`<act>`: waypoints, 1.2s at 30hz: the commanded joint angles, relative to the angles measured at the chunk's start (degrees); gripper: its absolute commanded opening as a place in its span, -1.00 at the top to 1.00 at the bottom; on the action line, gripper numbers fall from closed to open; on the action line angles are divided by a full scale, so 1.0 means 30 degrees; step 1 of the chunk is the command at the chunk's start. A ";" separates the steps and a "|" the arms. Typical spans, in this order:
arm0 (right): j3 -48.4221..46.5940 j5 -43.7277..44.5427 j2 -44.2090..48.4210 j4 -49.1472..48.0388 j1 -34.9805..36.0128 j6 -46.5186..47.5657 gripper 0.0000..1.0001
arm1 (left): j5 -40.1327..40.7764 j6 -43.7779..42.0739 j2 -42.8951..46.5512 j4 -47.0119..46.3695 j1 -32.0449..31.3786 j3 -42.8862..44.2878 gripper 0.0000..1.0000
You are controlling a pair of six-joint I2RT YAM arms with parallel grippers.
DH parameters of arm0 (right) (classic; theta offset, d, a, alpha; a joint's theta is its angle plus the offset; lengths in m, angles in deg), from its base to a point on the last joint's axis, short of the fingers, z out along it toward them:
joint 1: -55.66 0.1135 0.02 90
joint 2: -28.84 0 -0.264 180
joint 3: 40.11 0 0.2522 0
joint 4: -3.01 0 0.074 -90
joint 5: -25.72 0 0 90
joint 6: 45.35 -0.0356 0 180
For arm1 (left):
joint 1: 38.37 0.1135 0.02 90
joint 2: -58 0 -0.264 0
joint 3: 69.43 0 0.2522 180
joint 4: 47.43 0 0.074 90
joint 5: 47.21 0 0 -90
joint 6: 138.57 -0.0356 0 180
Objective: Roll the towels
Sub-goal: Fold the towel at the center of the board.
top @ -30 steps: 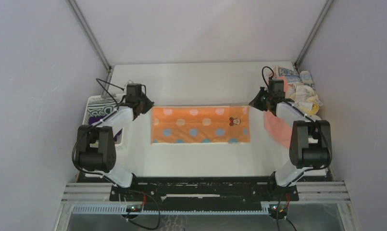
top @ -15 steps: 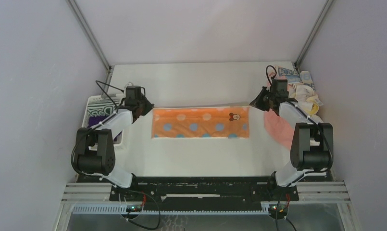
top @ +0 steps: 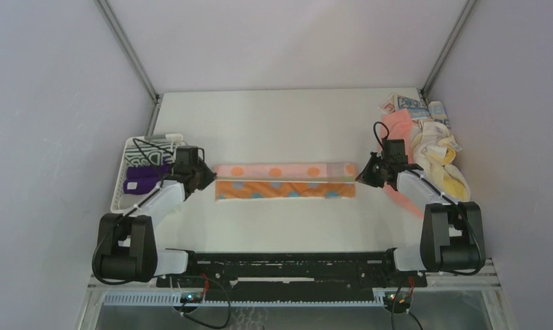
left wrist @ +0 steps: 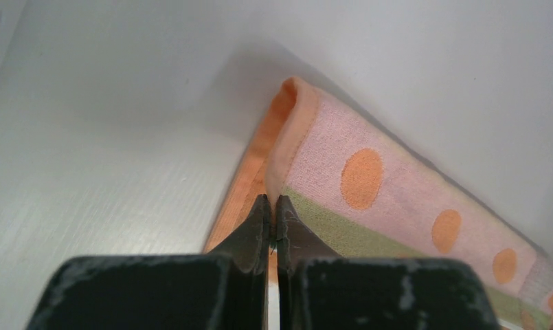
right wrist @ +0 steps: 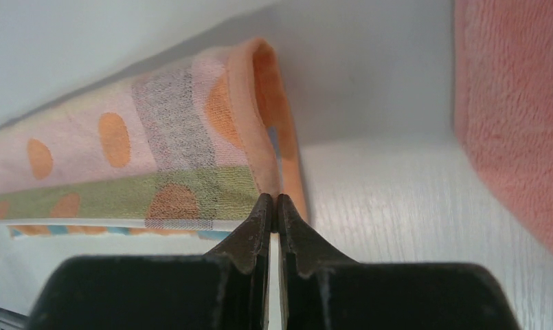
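On the white table you had the orange dotted towel folded over and stretched between both jaws. Your left gripper was clamped on its left corner, and your right gripper on the right one.

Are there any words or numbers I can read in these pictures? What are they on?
No words or numbers can be read anywhere.
The dotted towel shows no words.
The blue-printed towel at the far right has print too small to read.
The black-and-white towel is too blurred to read.
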 commanded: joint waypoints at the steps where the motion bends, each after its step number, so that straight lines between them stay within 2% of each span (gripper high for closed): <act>1: 0.0720 0.1985 0.1292 0.0140 0.0397 0.0330 1.00 | 0.1003 -0.0409 0.1265 0.0090 0.0302 -0.0829 1.00; 8: 0.1808 0.2439 0.1344 0.0118 0.0596 0.0390 1.00 | 0.0822 -0.0511 0.1007 -0.0195 0.0269 -0.1994 1.00; 18: 0.1613 0.2301 0.2409 0.0877 0.0815 0.0140 1.00 | 0.1251 -0.0645 0.3086 0.1257 0.0194 -0.1967 1.00; 25: 0.1878 0.2575 0.3140 0.2085 0.1229 -0.0142 1.00 | 0.1778 -0.0444 0.4569 0.1852 0.0178 -0.3157 1.00; 36: 0.2477 0.2926 0.0799 0.2436 0.1861 -0.1509 1.00 | 0.1944 -0.0442 0.2432 0.1366 0.0120 -0.3700 1.00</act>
